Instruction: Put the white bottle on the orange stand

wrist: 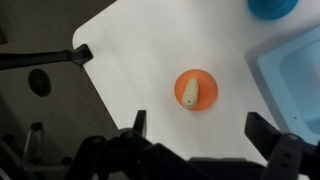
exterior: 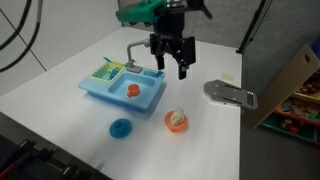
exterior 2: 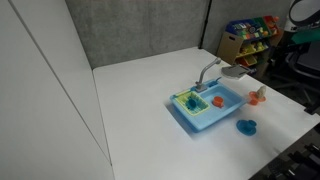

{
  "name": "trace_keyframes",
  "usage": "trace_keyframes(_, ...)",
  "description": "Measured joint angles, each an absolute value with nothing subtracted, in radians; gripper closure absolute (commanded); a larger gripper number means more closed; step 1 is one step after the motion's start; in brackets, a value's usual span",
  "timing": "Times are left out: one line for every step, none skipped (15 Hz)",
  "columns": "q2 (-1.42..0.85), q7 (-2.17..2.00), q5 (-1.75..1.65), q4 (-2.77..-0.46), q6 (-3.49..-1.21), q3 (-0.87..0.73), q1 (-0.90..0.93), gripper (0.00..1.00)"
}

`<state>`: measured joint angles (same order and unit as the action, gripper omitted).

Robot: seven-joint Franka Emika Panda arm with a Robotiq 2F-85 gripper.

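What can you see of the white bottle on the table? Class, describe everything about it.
The white bottle is small, slim and off-white, and looks like smooth plastic. It rests near the middle of the round orange stand and touches nothing else. In an exterior view it looks upright, though it is too small to be sure. The stand sits on the white table, beside the blue toy sink. The open hand hangs above the table beside the sink, apart from the bottle.

A blue sink (exterior: 120, 103) is sitting on the white table (exterior: 60, 85), an orange piece (exterior: 133, 90) lying in its basin. A blue disc (exterior: 120, 128) is lying near it, and a grey plate (exterior: 230, 94) is resting well apart.
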<state>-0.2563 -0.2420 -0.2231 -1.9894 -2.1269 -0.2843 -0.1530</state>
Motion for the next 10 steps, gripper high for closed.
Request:
trace_keyframes(-0.22,-0.242,-0.237,-2.008,-2.111,-0.28,-0.147,0.0)
trace_keyframes(-0.183,-0.242,-0.246,-2.027,-2.095,-0.274,-0.142,0.0)
trace_keyframes(-0.148,-0.241,-0.248,-2.043,-2.08,-0.263,-0.14,0.0)
trace_keyframes(-0.114,-0.24,-0.248,-2.059,-2.067,-0.252,-0.138,0.0)
trace_keyframes(-0.081,-0.234,-0.248,-2.076,-2.052,-0.238,-0.136,0.0)
trace_keyframes(-0.051,-0.228,-0.246,-2.09,-2.039,-0.224,-0.134,0.0)
trace_keyframes(-0.023,-0.218,-0.241,-2.105,-2.028,-0.209,-0.131,0.0)
trace_keyframes(0.003,-0.2,-0.227,-2.121,-2.02,-0.194,-0.128,0.0)
trace_keyframes(0.027,-0.175,-0.21,-2.135,-2.014,-0.179,-0.125,0.0)
trace_keyframes(0.048,-0.149,-0.19,-2.148,-2.008,-0.167,-0.121,0.0)
